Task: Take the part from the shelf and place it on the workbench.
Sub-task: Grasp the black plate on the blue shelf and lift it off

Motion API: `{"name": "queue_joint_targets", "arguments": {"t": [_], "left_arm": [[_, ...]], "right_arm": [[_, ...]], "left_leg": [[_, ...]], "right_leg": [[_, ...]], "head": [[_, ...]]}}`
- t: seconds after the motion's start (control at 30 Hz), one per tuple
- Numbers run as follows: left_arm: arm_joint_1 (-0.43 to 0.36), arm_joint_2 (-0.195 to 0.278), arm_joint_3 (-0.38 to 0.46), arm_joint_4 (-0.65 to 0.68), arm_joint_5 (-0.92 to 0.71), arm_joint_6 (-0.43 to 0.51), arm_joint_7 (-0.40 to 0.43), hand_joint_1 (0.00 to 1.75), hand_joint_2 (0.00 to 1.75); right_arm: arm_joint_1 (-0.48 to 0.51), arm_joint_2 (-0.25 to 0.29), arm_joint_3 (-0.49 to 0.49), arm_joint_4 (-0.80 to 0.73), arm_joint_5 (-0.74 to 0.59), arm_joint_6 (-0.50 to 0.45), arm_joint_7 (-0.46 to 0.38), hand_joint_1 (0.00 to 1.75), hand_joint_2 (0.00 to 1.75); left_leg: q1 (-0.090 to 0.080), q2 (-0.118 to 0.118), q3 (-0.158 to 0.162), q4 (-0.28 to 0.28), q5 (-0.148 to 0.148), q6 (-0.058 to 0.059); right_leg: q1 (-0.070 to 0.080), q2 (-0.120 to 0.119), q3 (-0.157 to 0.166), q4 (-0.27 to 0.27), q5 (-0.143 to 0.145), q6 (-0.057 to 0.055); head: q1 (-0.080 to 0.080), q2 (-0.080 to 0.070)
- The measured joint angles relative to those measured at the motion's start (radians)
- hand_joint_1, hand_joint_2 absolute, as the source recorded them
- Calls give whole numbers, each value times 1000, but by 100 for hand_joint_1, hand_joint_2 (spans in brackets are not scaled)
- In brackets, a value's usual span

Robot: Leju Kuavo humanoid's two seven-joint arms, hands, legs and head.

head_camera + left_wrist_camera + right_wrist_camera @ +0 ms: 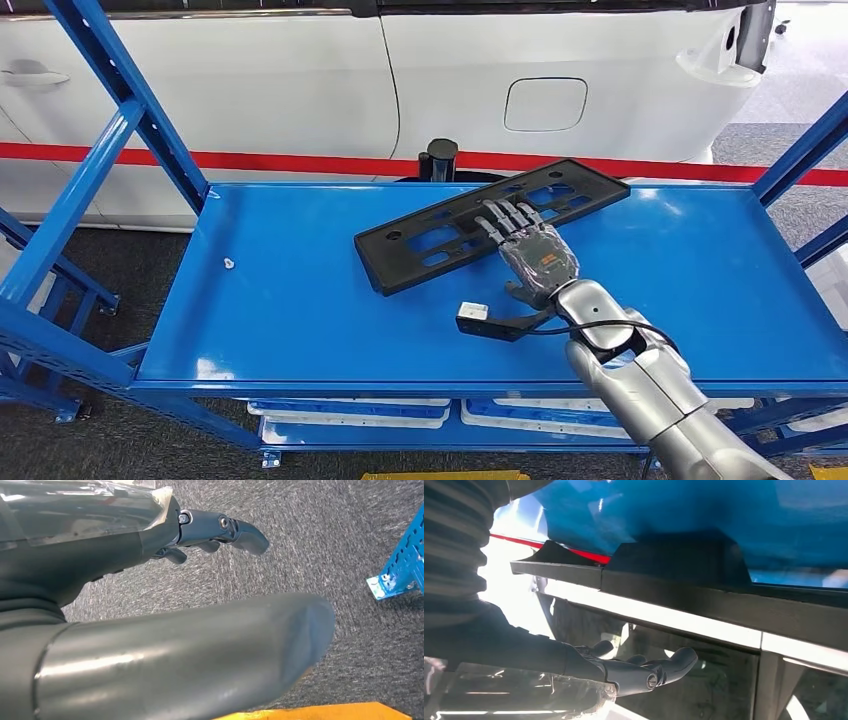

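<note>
**Flat black part waiting on the blue shelf**

On the blue shelf beside a white car, the black part lay flat, its long axis running diagonally, far end toward the right rear. It looked light, stiff and thin; gripping a long edge seemed wisest. The right hand hovered above it, fingers extended, grasping nothing. The left hand hung over carpet, holding nothing.
</note>
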Motion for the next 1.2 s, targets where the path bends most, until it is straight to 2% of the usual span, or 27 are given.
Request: {"name": "queue_joint_targets", "arguments": {"t": [0.23, 0.47, 0.97, 1.1, 1.2], "left_arm": [[-7, 0, 1, 4, -33, 3, 1, 0, 0], [-19, 0, -3, 8, -55, 3, 7, 0, 0], [-26, 0, -5, 15, -57, 7, 9, 0, 0], [-28, 0, -5, 19, -53, 13, 10, 0, 0], [-30, 0, -5, 21, -49, 18, 16, 0, 0]], "right_arm": [[-56, 39, -15, 150, 21, -69, 4, 0, 175], [-124, 71, -19, 335, 90, -177, 5, 0, 175], [-175, 105, -32, 467, 132, -224, 19, 2, 175], [-201, 120, -33, 534, 154, -253, 33, 128, 175], [-219, 136, -33, 584, 164, -252, 40, 132, 175]], "left_leg": [[0, 0, 0, 0, 0, 0], [0, 0, 2, 0, 0, 0], [0, 0, 8, 0, 0, 0], [0, 0, 9, 0, 0, 0], [0, 0, 9, 0, 0, 0]], "right_leg": [[0, 0, 0, 0, 0, 0], [0, 0, 2, 0, 0, 0], [0, 0, 0, -1, 0, 0], [0, 0, 3, 0, 0, 0], [0, 0, 8, 0, 0, 0]], "head": [[0, 0], [0, 0], [0, 0], [0, 0], [0, 0]]}}
